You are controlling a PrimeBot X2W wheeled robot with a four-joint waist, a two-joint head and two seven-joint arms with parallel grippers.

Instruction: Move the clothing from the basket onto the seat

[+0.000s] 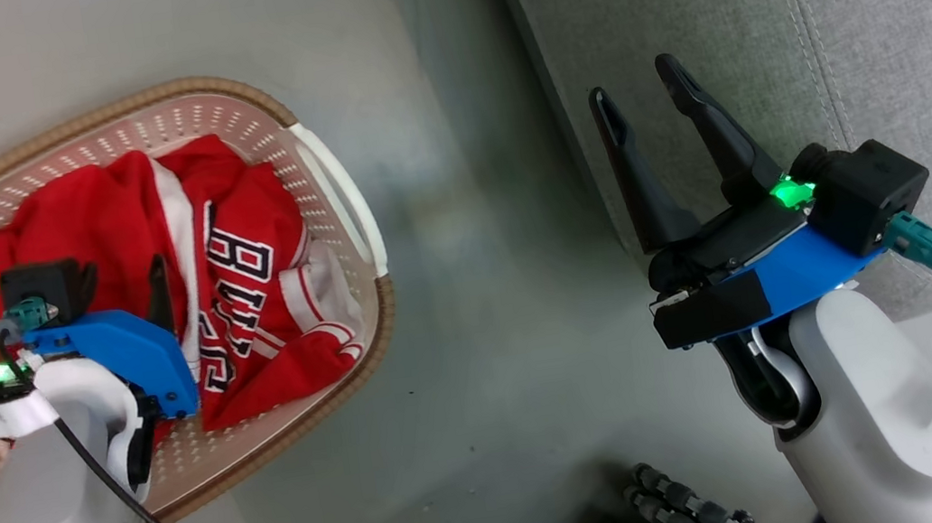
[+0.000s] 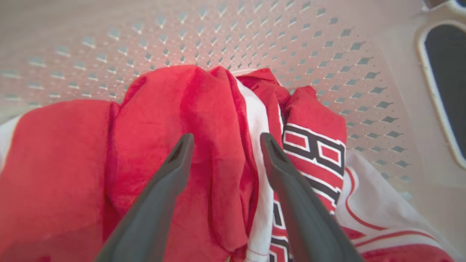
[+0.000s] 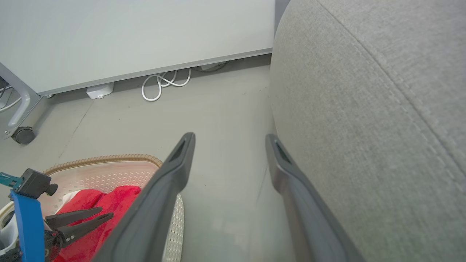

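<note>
Two garments make up the red fabric clothing with white trim [image 1: 106,230], and both lie heaped inside the small oval cream plastic basket [image 1: 222,86], which has perforated sides, a brown woven-look rim and white handles. The basket stands on the smooth grey floor [image 1: 486,341], apart from the large grey fabric-upholstered seat [image 1: 896,9], whose stitched seam is visible. None of the clothing is on the seat. One garment carries dark block letters outlined in white [image 1: 240,275]; it lies on the side of the heap nearer the seat.

Left gripper [image 2: 227,140]: positioned inside the basket, directly over the plain red part of the heap. Its two dark fingers are spread, with a raised fold of red fabric and a white stripe showing between them. Whether the fingertips touch the cloth cannot be determined, and nothing is pinched.

Right gripper [image 1: 634,83]: positioned over the floor, just beside the front face of the seat. Its fingers are spread and hold nothing.

The right wrist view shows a coiled white cable [image 3: 160,83] lying at the foot of a pale wall panel beyond the basket.
</note>
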